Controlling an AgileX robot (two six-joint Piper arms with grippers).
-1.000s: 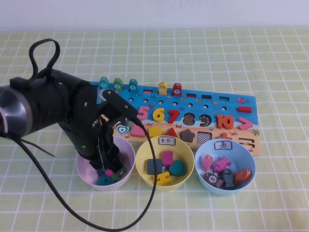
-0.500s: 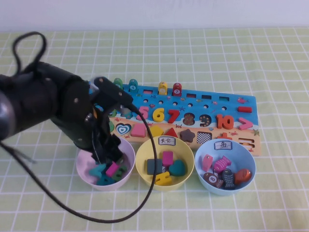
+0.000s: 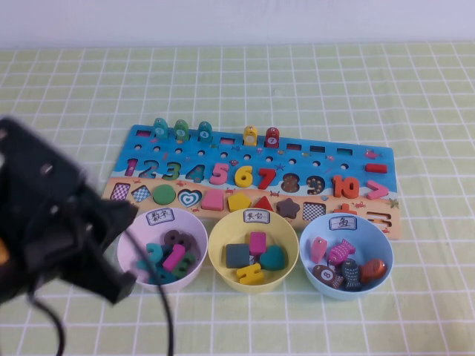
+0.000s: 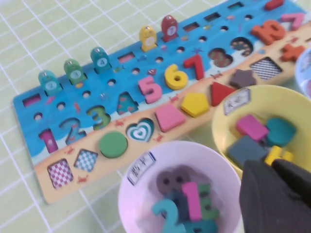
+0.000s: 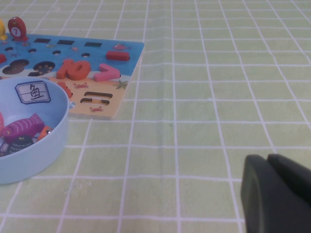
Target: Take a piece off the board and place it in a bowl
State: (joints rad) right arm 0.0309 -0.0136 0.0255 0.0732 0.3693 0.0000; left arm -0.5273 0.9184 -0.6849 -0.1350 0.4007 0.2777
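Observation:
The teal-blue "2" point(image 3: 154, 256) lies in the pale pink bowl point(image 3: 199, 245) among a pink "1", a green "3" and a brown "8". It also shows in the left wrist view point(image 4: 167, 213), inside the bowl point(image 4: 214, 160). The board point(image 3: 312, 152) lies behind the three bowls. My left arm point(image 3: 59, 237) is a dark blur at the front left, beside the pink bowl. My left gripper point(image 4: 269, 165) is shut and empty, to the left of the pink bowl. My right gripper point(image 5: 267, 160) is shut and empty over bare cloth, right of the board point(image 5: 87, 48).
A yellow bowl point(image 3: 223, 233) with shape pieces and a light blue bowl point(image 3: 380, 241) with fish pieces stand in a row right of the pink one. Numerals 5, 6, 7 and 10 and several pegs remain on the board. The green checked cloth covers the table.
My left arm has risen out of the pink bowl and drawn back to the front left. The teal "2" now lies loose in the bowl, which is fully in view.

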